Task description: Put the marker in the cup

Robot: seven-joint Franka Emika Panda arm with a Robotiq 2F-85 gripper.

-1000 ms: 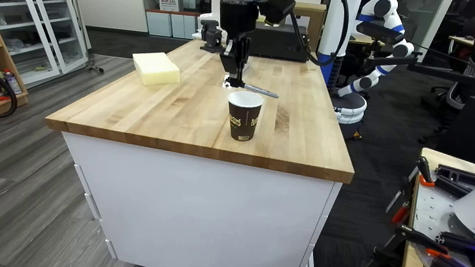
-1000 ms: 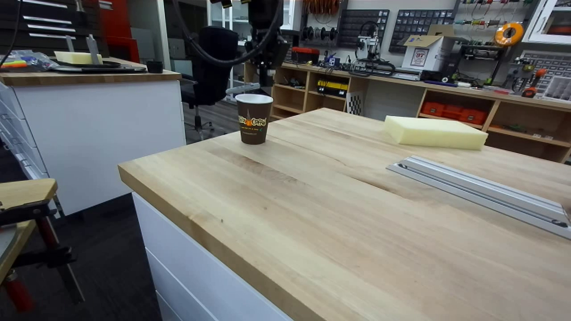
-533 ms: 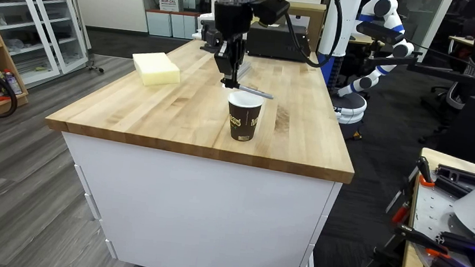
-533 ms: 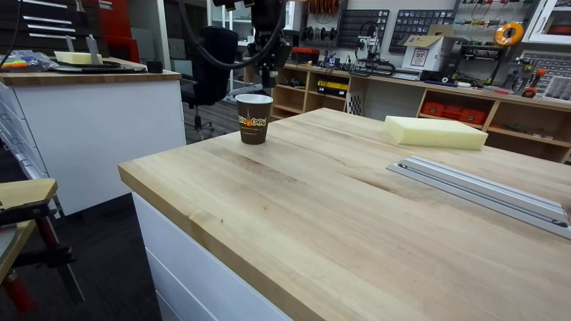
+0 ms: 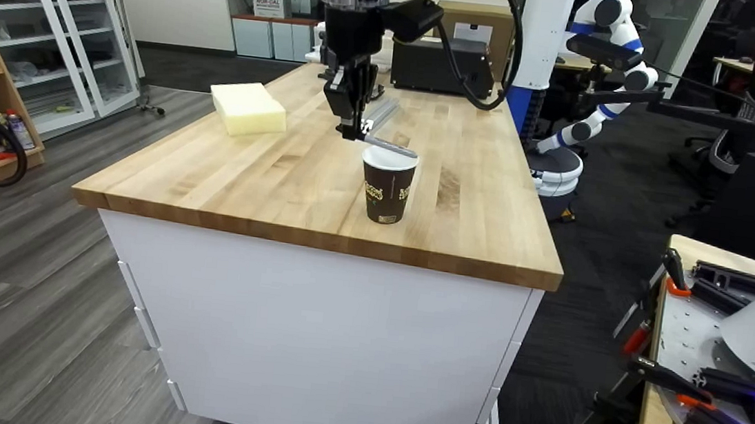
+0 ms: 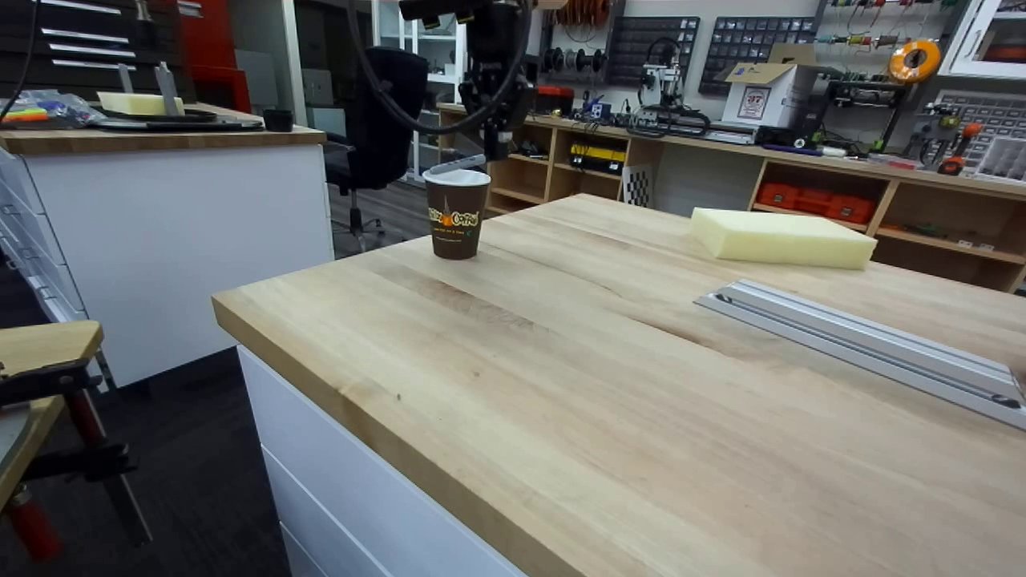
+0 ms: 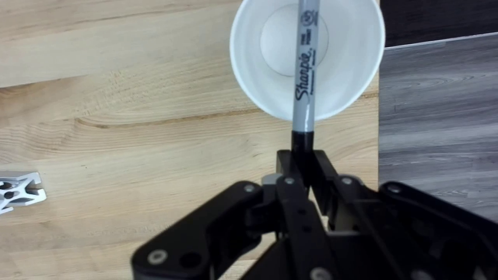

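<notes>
One cup (image 5: 387, 192) beneath the marker (image 7: 305, 74).

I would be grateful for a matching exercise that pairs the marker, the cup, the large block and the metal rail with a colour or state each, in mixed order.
Things:
1. marker
2. cup
3. large block
4. metal rail

Colours and states:
A. silver, grooved along its length
B. gripped between the jaws
C. pale yellow
D. brown with a white rim, upright

Pairs: 1-B; 2-D; 3-C; 4-A.
</notes>
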